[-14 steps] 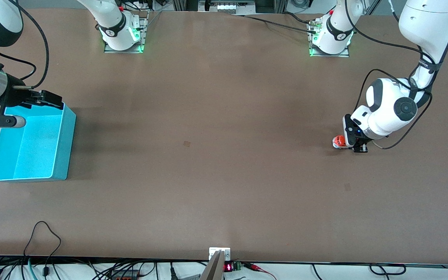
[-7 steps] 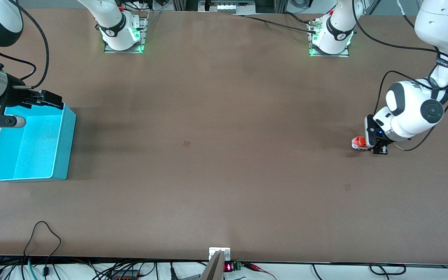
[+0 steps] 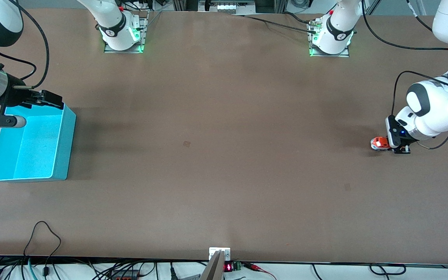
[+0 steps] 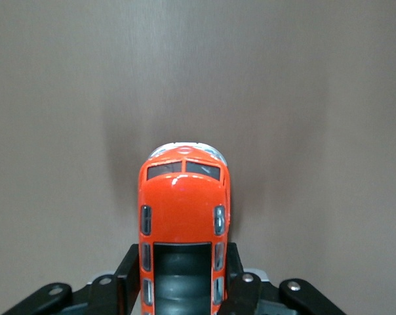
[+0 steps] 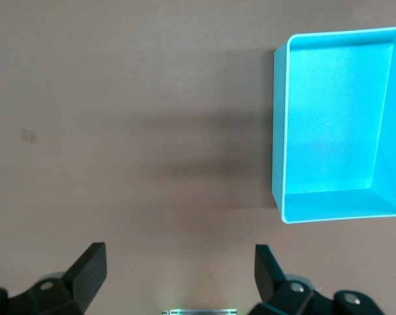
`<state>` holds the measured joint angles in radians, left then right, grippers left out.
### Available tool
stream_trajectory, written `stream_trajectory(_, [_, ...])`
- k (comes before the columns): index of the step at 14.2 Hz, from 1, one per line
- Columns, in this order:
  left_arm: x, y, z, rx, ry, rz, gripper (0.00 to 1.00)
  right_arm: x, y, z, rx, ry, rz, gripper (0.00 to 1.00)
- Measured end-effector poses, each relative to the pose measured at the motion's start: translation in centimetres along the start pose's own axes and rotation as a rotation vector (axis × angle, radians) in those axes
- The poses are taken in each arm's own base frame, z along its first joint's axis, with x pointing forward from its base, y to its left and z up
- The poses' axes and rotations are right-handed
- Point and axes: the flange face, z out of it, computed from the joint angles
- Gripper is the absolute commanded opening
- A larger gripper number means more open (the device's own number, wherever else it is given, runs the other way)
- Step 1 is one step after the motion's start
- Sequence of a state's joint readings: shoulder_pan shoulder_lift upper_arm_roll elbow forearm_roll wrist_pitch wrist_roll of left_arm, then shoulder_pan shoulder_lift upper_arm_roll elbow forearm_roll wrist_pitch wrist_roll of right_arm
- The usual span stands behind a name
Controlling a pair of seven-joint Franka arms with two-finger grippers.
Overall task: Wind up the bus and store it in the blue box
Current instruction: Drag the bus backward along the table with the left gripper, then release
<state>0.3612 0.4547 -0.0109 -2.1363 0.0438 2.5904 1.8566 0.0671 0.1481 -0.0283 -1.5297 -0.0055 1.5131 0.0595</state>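
Observation:
The orange bus (image 3: 378, 143) rests low on the brown table near the left arm's end. My left gripper (image 3: 389, 144) is shut on its rear half. In the left wrist view the bus (image 4: 183, 210) points away from the camera, and the gripper (image 4: 182, 279) has a black finger pressed on each side of it. The blue box (image 3: 63, 147) stands open and empty at the right arm's end. My right gripper (image 3: 49, 99) hangs open and empty over the box's rim that is farther from the front camera. In the right wrist view the gripper (image 5: 178, 266) and the box (image 5: 280, 131) both show.
The arm bases (image 3: 123, 37) (image 3: 329, 39) stand along the table's back edge. A small square mark (image 3: 186, 144) lies mid-table. Cables (image 3: 45, 241) hang by the front edge. The table's end at the left arm's side is close to the bus.
My left gripper has moved the bus along the table toward the left arm's end, still shut on it. The right arm and the box have not moved.

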Motion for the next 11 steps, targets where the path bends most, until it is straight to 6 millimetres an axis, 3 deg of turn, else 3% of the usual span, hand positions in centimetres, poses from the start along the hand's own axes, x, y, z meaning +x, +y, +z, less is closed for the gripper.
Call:
stream_trajectory(3, [-2.5,0.1,0.0,0.006,-0.003,0.022,0.21,0.0,0.0,0.0,0.0,-0.001,0.0,1.0])
stream_trajectory(4, [-3.1,0.1,0.0,0.008,-0.003,0.028,0.27,0.0,0.0,0.0,0.0,-0.001,0.001,1.0])
stream_trajectory(6, [-3.7,0.0,0.0,0.001,-0.001,0.035,1.0,0.0,0.0,0.0,0.0,-0.001,0.001,1.0])
stream_trajectory(9, [-3.1,-0.3,0.4,-0.095,0.039,0.048,1.0,0.0,0.0,0.0,0.0,-0.001,0.0,1.0])
stream_trajectory(11, [-2.0,-2.3,-1.8,-0.135,0.052,0.069,1.0,0.0,0.0,0.0,0.0,-0.001,0.0,1.0])
